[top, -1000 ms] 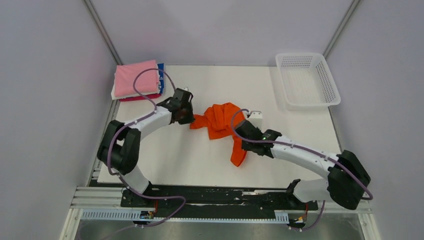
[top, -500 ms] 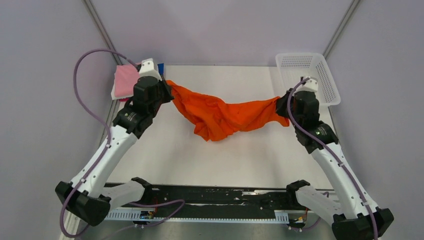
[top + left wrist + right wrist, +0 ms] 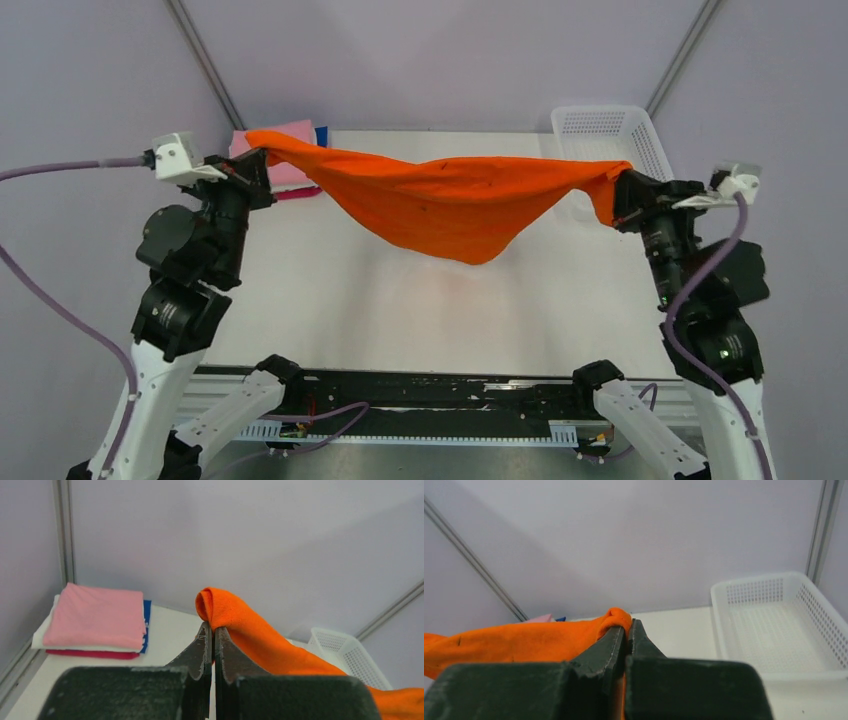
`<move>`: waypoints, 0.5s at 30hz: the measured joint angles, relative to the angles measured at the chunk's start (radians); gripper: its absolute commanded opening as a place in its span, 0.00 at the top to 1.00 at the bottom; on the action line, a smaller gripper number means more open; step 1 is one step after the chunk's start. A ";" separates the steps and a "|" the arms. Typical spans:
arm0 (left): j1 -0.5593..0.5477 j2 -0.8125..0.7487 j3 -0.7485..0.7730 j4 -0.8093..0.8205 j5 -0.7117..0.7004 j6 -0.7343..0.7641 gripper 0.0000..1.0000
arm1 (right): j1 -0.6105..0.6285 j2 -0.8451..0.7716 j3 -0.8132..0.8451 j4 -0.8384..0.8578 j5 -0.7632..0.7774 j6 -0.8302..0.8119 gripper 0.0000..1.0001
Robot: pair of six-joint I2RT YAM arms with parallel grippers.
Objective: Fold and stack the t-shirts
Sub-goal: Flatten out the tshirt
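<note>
Spreading step: the left gripper [image 3: 260,157] and right gripper [image 3: 622,186], each clamped on one end of the orange t-shirt [image 3: 450,200], hold it slung across upper centre frame, apparently clear of the table [image 3: 400,310]; next, lay it flat for folding.

White table [image 3: 420,310]: folded t-shirt stack [image 3: 95,615] (pink on top) far-left corner; mesh basket [image 3: 598,122] far-right corner.
</note>
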 measured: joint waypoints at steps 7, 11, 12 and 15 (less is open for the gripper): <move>0.000 -0.107 0.125 0.021 0.077 0.051 1.00 | 0.000 -0.120 0.158 0.050 -0.132 -0.061 1.00; 0.000 -0.163 0.181 0.048 0.122 0.066 1.00 | 0.000 -0.152 0.221 0.080 -0.174 -0.093 1.00; 0.000 -0.169 0.187 0.052 0.127 0.067 1.00 | 0.000 -0.153 0.229 0.086 -0.177 -0.101 1.00; 0.000 -0.173 0.194 0.059 0.127 0.068 1.00 | 0.000 -0.150 0.230 0.090 -0.177 -0.122 1.00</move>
